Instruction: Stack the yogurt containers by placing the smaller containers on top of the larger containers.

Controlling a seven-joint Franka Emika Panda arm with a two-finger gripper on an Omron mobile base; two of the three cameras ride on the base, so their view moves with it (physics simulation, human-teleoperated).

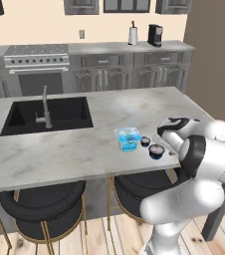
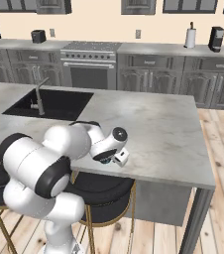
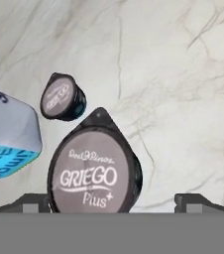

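In the hand view the bigger dark yogurt cup (image 3: 94, 173), with a pale "Griego" lid, lies just below my open gripper (image 3: 114, 204), towards the left fingertip (image 3: 34, 203). Nothing is held. The tinier dark cup (image 3: 62, 96) stands just beyond it, and the light-blue tub (image 3: 7, 134) is at the left edge. From the left base view the tub (image 1: 128, 138), the tiny cup (image 1: 145, 142) and the bigger cup (image 1: 156, 151) sit in a row near the counter's front edge, with my hand (image 1: 176, 127) over their right end, its fingers hidden by the arm.
A black sink (image 1: 47, 115) with a faucet (image 1: 46, 107) is set into the island counter (image 1: 84, 149) on the left. Dark stools (image 1: 42, 206) stand under the front edge. The counter's right edge (image 2: 203, 163) drops to wooden floor.
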